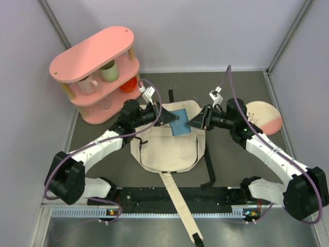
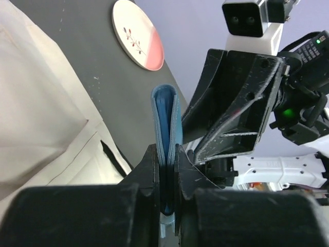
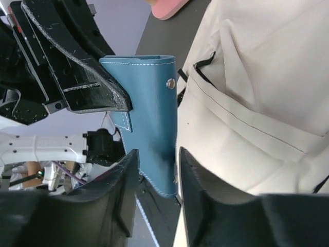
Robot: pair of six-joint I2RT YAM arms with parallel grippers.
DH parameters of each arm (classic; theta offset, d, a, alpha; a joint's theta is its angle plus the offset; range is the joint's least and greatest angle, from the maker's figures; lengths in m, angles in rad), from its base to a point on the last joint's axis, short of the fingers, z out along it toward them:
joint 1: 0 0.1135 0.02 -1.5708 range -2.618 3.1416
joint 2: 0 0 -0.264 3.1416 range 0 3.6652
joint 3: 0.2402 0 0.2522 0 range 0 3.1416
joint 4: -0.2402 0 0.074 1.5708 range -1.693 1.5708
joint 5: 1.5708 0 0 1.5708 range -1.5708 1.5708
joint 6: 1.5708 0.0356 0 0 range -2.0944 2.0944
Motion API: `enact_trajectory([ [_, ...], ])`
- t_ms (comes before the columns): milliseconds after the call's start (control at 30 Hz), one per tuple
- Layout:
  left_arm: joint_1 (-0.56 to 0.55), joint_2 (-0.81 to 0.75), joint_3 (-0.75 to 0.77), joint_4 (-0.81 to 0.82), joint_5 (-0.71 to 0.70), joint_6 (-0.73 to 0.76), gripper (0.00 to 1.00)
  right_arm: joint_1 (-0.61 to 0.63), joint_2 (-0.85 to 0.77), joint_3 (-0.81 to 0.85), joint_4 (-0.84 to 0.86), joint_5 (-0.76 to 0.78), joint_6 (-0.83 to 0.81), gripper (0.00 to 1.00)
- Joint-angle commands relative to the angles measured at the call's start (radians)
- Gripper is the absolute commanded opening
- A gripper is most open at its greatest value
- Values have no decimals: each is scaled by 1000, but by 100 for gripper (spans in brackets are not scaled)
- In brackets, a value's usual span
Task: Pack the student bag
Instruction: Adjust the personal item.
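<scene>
You are working on a dark grey table [image 1: 231, 87] closed in by pale lilac walls, with both arms reaching in from the near edge. The student bag [image 1: 167, 152] lies flat in the middle of the table, front pocket upward, and one long cream strap [image 1: 177, 206] trails back between the arm bases. Over the bag's far end the two arms meet on a flat blue case [image 1: 180, 122] with pale stitching and a metal snap. Your left gripper [image 2: 165, 154] has the case pinched by its folded edge: in the left wrist view both fingers press flat against its sides and the case stands up out of them. Your right gripper [image 3: 154, 159] comes at the case from the opposite side. Its jaws stand a little apart with the lower corner of the case between them, and you cannot tell from these views whether the pads press on it. A pink two-tier shelf [image 1: 95, 51] sits in the back left corner, with a green mug [image 1: 108, 71], a clear mug [image 1: 87, 85] and something orange [image 1: 128, 83] on its tiers. A white and pink plate [image 1: 263, 116] rests on the table to the right of the bag, just behind the right arm.
</scene>
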Motion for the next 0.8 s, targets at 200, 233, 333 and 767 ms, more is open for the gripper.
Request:
enact_trajectory([
  [200, -1, -143, -44, -20, -148, 57, 0, 11, -98, -65, -70, 172, 20, 90],
  [233, -1, -163, -55, -16, -186, 57, 0, 11, -102, -84, -11, 145, 43, 91],
  [333, -1, -220, -99, 32, -232, 40, 0, 14, -115, -182, 217, 50, 182, 91],
  [767, -1, -169, -141, 223, -153, -89, 0, 113, -53, -240, 571, 60, 356, 92],
])
